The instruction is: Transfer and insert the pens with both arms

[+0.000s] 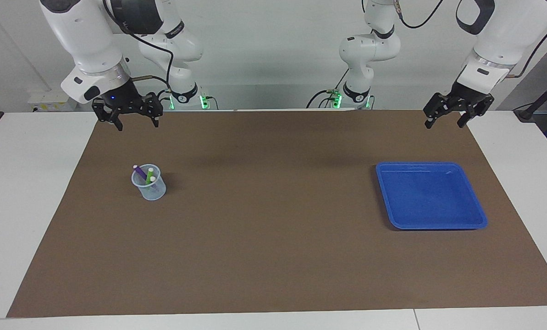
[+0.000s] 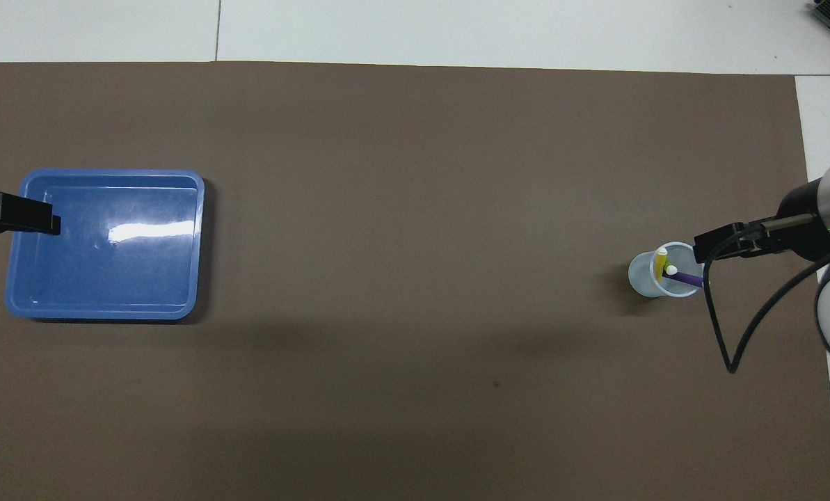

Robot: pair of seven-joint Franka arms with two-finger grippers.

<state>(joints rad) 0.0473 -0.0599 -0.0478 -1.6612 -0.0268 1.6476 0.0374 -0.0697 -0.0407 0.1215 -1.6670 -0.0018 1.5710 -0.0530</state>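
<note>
A clear plastic cup [image 1: 155, 191] stands on the brown mat toward the right arm's end. It holds the three pens, tips up: the purple pen [image 1: 139, 172], the green pen [image 1: 149, 176] and the yellow pen [image 2: 661, 264]. The cup also shows in the overhead view [image 2: 643, 277]. My right gripper [image 1: 136, 123] hangs open and empty in the air over the mat's edge by the robots, apart from the cup. My left gripper [image 1: 444, 123] hangs open and empty over the mat's corner at the left arm's end.
A blue tray [image 1: 431, 197] with nothing in it lies on the mat toward the left arm's end; it also shows in the overhead view [image 2: 108, 278]. The brown mat [image 1: 273, 206] covers most of the white table.
</note>
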